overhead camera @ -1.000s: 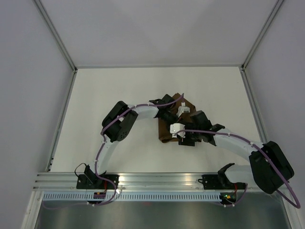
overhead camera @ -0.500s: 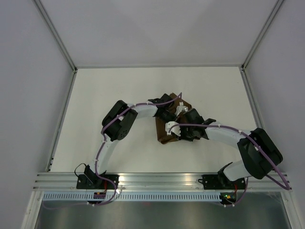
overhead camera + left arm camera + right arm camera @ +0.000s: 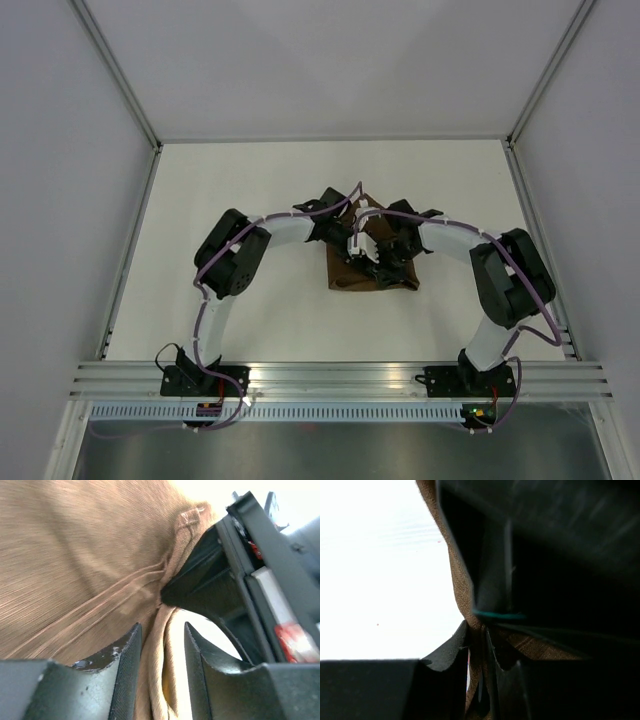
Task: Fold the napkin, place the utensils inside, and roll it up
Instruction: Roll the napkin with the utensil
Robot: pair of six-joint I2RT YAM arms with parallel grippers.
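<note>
From above, we are seeing the napkin (image 3: 345, 275) as a plain dark-brown cloth, loosely spread out near the middle of the white table (image 3: 230, 180). Bare tabletop is lying open on every side of it, and the side rails are sitting well apart from the cloth. Both arms are arching inward from their bases. The left gripper (image 3: 346, 233) and right gripper (image 3: 384, 262) are hovering over the cloth, just beside each other.

Through the left wrist camera, the napkin (image 3: 75, 555) is filling most of the frame. It is looking tan under the light, with a stitched hem and long creases running diagonally. The left fingers (image 3: 125, 655) are standing parted. A loose fold of cloth is lying in the gap with a sliver of bright table beside it, so they are clamping nothing. The right gripper's black tip is meeting the cloth at a crease just ahead.

Through the right wrist camera, an edge of the napkin (image 3: 462, 595) is running down the frame, with open white table (image 3: 380, 555) to its left. The right fingers (image 3: 445, 655) are standing close together, pinching a narrow fold of the napkin between them. The left gripper's dark bulk is crowding the upper right; we cannot tell whether it is touching the cloth.
</note>
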